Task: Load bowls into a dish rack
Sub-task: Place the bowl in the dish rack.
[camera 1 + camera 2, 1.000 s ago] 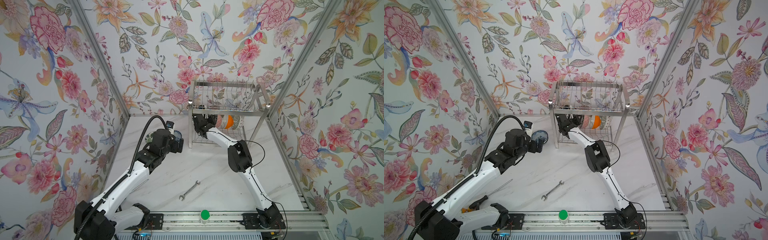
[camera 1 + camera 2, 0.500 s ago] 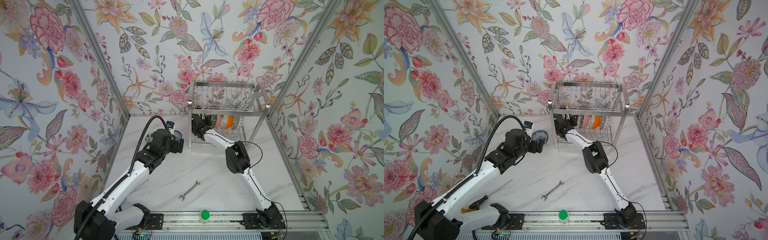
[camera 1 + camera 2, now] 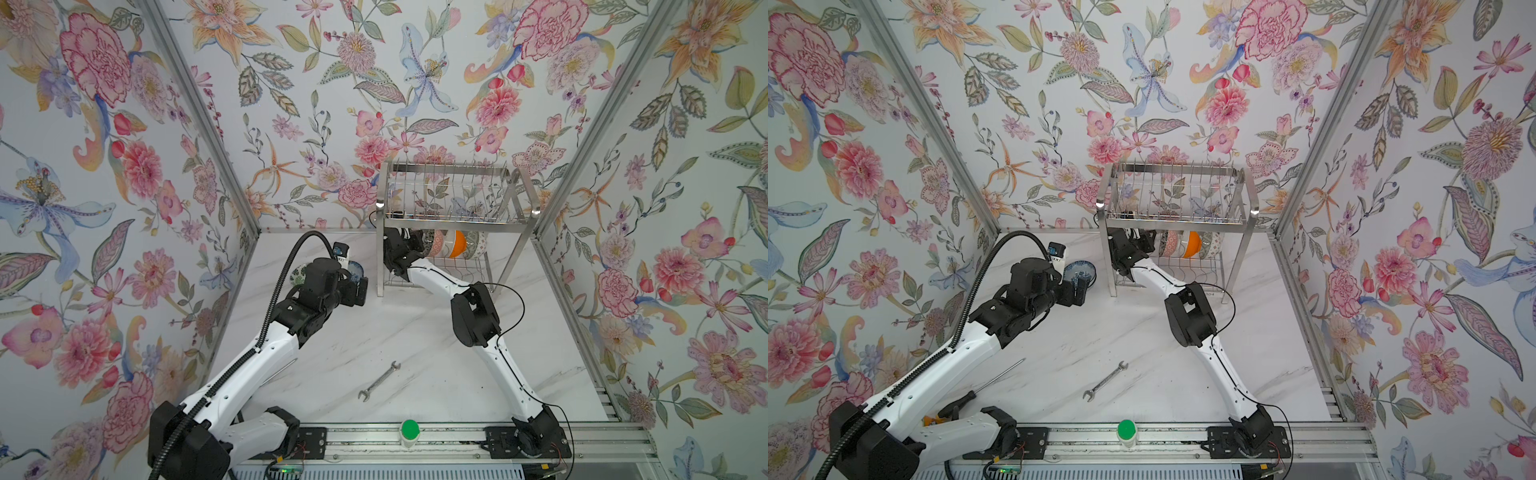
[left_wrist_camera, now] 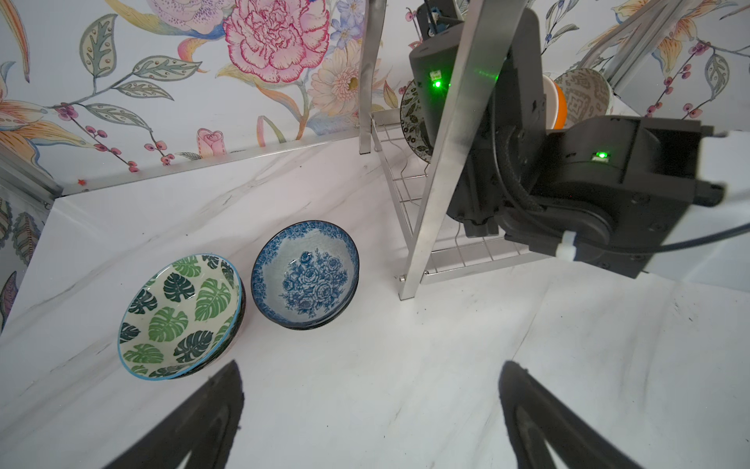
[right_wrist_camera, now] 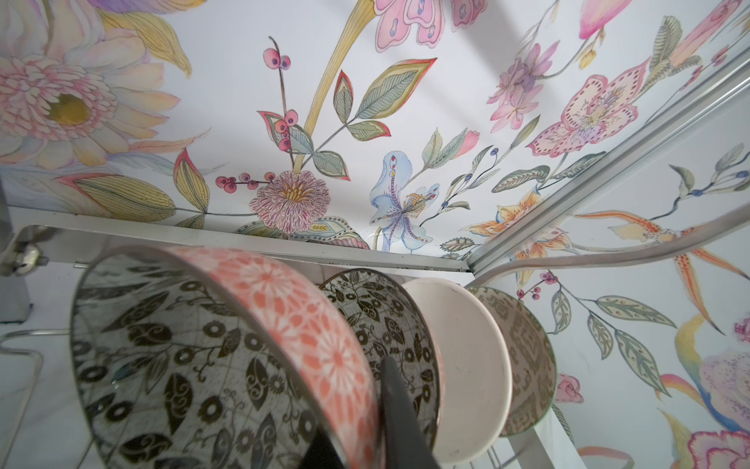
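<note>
Right wrist view, pink bowl (image 5: 292, 316) cropped, right jaws mostly hidden

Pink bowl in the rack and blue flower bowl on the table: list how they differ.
The pink bowl stands on edge in the dish rack's lower tier; the blue bowl sits mouth up on the table. The right gripper is shut on the pink bowl's rim; no gripper holds the blue bowl. The pink bowl has black leaves inside; the blue bowl has blue roses. Both are small, round and patterned.
</note>
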`<control>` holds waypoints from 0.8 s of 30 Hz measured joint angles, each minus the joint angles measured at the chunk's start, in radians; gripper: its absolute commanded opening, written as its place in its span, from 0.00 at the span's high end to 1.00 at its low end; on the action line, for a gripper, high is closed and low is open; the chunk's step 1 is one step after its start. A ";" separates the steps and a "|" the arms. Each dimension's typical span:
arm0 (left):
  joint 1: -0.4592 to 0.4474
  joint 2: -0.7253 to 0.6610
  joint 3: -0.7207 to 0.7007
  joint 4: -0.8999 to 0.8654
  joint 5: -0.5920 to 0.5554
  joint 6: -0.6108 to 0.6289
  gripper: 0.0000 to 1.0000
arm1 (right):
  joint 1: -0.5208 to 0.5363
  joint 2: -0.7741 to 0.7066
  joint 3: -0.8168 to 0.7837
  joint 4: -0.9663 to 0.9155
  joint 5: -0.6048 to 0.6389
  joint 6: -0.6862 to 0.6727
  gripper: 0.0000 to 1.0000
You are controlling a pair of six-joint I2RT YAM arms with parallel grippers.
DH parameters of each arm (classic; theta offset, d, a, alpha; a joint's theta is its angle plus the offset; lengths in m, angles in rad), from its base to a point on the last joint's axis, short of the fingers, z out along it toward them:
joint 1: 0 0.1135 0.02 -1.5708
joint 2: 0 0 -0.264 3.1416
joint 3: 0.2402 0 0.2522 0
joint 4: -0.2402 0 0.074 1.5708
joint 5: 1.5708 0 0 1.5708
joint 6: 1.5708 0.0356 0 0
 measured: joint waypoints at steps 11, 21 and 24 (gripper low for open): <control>0.000 0.000 0.000 0.000 0.000 -0.001 0.01 | -0.008 0.020 0.000 0.065 0.050 -0.029 1.00; 0.000 0.000 0.000 0.000 0.001 -0.002 0.01 | -0.010 0.032 -0.047 0.195 0.095 -0.146 1.00; 0.000 0.000 0.000 0.000 0.001 -0.003 0.01 | -0.010 0.032 -0.052 0.234 0.105 -0.180 1.00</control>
